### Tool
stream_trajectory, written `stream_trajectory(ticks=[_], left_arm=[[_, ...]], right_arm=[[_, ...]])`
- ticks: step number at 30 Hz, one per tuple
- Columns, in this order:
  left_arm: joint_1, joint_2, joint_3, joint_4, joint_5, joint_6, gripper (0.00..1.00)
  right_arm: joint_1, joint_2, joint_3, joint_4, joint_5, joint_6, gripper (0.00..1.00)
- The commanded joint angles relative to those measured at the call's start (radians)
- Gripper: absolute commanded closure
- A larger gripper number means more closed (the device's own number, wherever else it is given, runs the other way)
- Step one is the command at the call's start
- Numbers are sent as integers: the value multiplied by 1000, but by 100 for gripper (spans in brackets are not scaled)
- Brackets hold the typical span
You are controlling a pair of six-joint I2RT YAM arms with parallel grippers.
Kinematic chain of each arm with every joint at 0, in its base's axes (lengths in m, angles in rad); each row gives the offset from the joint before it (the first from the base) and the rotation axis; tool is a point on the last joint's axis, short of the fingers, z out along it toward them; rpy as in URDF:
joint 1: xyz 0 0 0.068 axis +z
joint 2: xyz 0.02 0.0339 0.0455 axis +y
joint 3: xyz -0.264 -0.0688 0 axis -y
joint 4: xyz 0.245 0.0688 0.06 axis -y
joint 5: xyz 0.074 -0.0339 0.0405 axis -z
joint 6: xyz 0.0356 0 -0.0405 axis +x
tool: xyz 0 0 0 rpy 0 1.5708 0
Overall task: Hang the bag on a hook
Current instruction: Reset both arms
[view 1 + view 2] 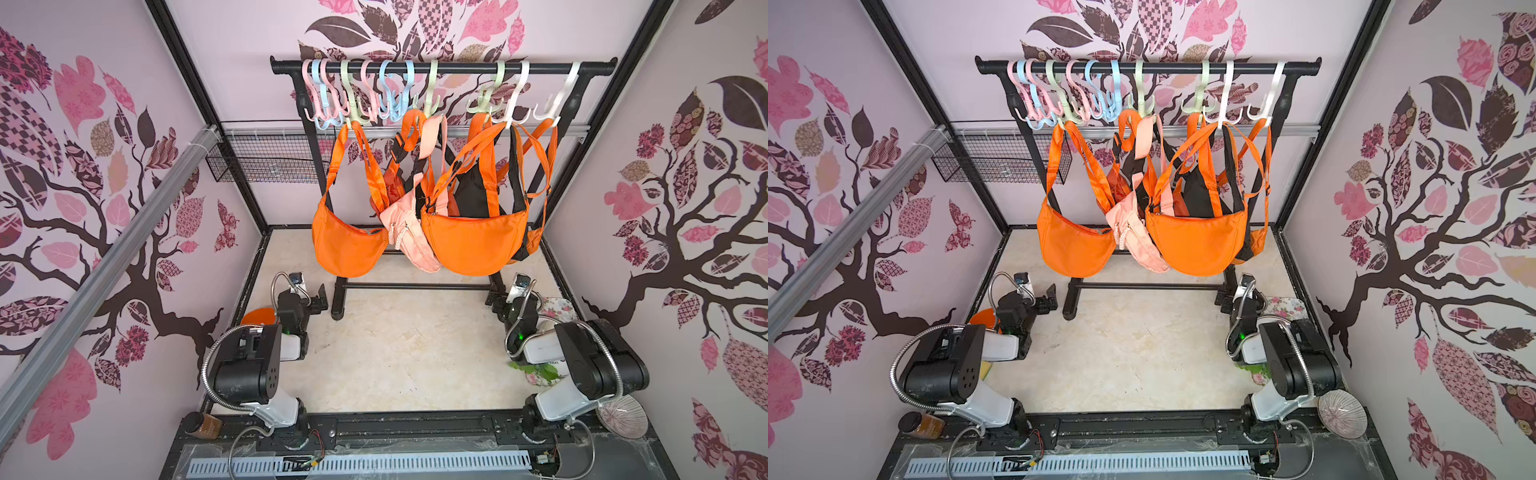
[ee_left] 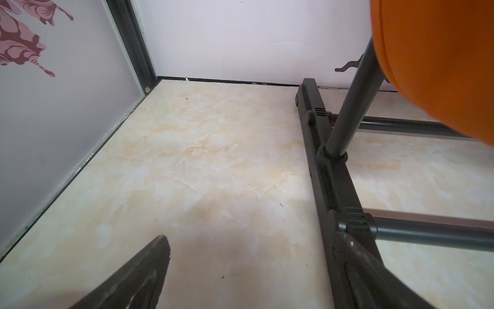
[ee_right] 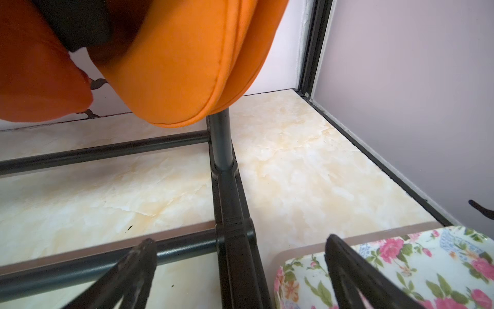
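Status check, landmark = the rack (image 1: 457,66). Every bag in view hangs from the rack's hooks (image 1: 430,97): one orange bag (image 1: 349,245) toward the rack's left end, a pink bag (image 1: 409,232) at its middle, a second orange bag (image 1: 473,241) right of that, and black-and-orange ones packed behind. No bag lies loose in front of the rack or between its feet, and none is in either claw. Left claw (image 1: 319,299) is released and empty, low beside the rack's left foot. Right claw (image 3: 239,244) is likewise spread wide and empty, at the rack's right foot. Judgement: the hanging looks done, with nothing obvious left to pick up. An orange shape (image 1: 257,316) is half hidden behind the left arm, so I cannot tell what it is. The worktop (image 1: 395,353) is pale marbled sheet with a few small specks. A floral tray (image 3: 401,267) sits just outside the rack's right foot. A wire basket (image 1: 266,158) is fixed on the wall behind the rack's left end, and the walls are lilac with leaf-and-branch print.
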Motion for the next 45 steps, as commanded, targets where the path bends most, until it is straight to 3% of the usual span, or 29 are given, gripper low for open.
stream_trajectory(ticks=[1,45], left_arm=[[-4,0,13,9,-8,4,2],[-6,3,19,2,-14,1,3]], right_arm=[[-3,-11,1,14,-2,4,0],[-4,-11,0,15,-5,5,0]])
